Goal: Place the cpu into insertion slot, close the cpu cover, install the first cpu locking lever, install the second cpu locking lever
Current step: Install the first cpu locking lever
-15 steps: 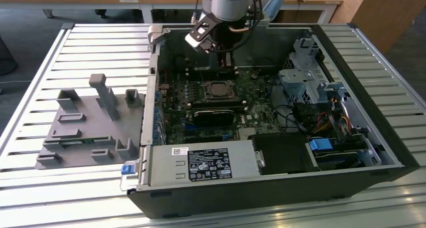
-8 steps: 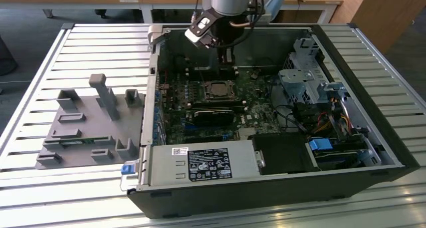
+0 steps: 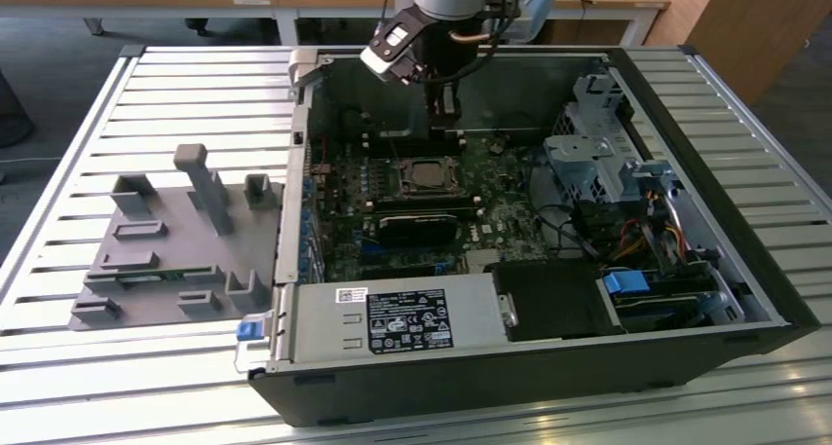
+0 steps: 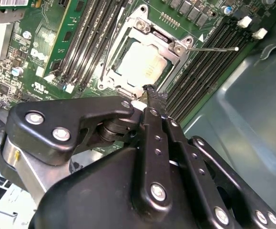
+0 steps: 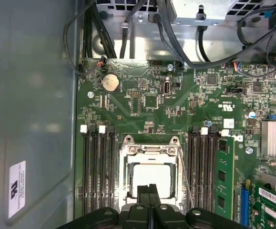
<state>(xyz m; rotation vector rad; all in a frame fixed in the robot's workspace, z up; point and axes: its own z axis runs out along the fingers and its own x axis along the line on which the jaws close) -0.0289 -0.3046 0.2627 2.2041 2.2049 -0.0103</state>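
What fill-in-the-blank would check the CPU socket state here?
The cpu shows through the cpu cover's square ___.
The cpu cover lies ___ over the chip, not raised.
The gripper hangs at the cover's edge with its jaws ___.
Memory slots flank the cover on ___ sides.
Missing words: window; closed; shut; both.

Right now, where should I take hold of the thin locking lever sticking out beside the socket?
Probably near its free tip, the end away from the cpu cover. The locking lever is a thin wire lying across the memory slots, so come from above, straddling it crosswise.
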